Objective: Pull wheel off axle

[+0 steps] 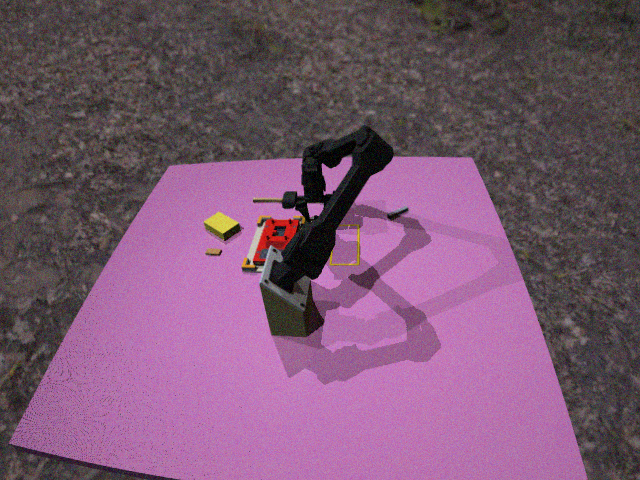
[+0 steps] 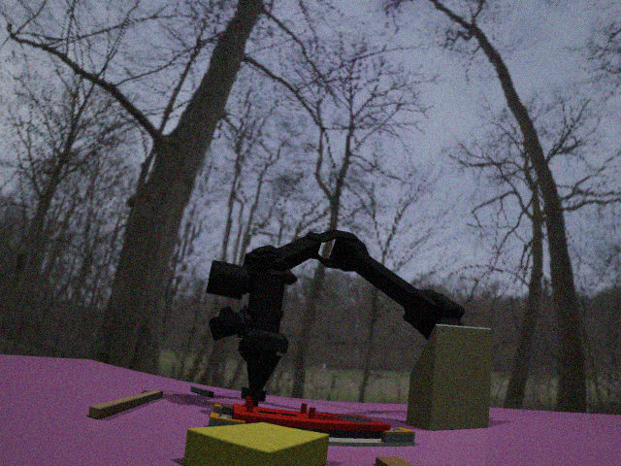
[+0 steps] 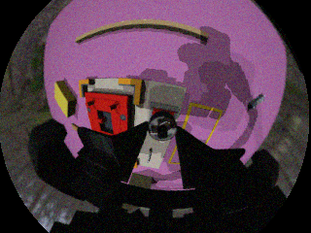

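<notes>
The dark round wheel (image 3: 161, 123) (image 2: 252, 396) sits low at the board, beside the red plate (image 1: 267, 242) (image 3: 119, 104); the axle under it is hidden. My gripper (image 3: 162, 126) (image 2: 254, 395) points straight down, with a fingertip against each side of the wheel, and is shut on it. In the top view the arm hides most of the wheel and fingertips. The marked area is a thin yellow outline (image 1: 345, 265) (image 3: 206, 108) on the table, to the right of the board.
A yellow block (image 1: 221, 225) (image 2: 255, 446) (image 3: 65, 98) and a small wooden piece (image 1: 213, 252) lie left of the board. A long wooden strip (image 1: 266, 199) (image 2: 125, 404) (image 3: 143, 24) lies behind it. A short grey rod (image 1: 397, 212) (image 3: 256, 101) lies beyond the marked area.
</notes>
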### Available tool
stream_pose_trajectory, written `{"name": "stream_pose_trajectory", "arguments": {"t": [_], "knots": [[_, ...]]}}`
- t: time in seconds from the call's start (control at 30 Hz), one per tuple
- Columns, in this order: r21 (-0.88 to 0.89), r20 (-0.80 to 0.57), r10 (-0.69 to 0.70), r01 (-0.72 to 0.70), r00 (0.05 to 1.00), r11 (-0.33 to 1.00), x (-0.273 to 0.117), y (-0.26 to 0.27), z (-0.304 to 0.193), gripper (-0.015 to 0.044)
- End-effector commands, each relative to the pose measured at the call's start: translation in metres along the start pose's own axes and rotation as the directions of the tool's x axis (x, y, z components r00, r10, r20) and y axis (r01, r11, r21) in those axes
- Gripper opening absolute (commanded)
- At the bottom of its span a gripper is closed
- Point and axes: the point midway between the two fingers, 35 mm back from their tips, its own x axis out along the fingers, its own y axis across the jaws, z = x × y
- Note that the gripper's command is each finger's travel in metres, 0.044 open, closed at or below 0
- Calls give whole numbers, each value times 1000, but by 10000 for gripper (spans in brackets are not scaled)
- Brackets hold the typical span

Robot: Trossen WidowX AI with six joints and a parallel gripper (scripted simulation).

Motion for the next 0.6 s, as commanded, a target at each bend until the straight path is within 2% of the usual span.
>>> {"name": "stream_pose_trajectory", "arguments": {"t": [0.0,0.17,0.2,0.57], "knots": [[3,-1,1,-1,1000,1000,0,0,0,142],[3,-1,1,-1,1000,1000,-1,0,0,10],[3,-1,1,-1,1000,1000,-1,0,0,0],[2,0,0,0,1000,1000,-5,0,0,0]]}}
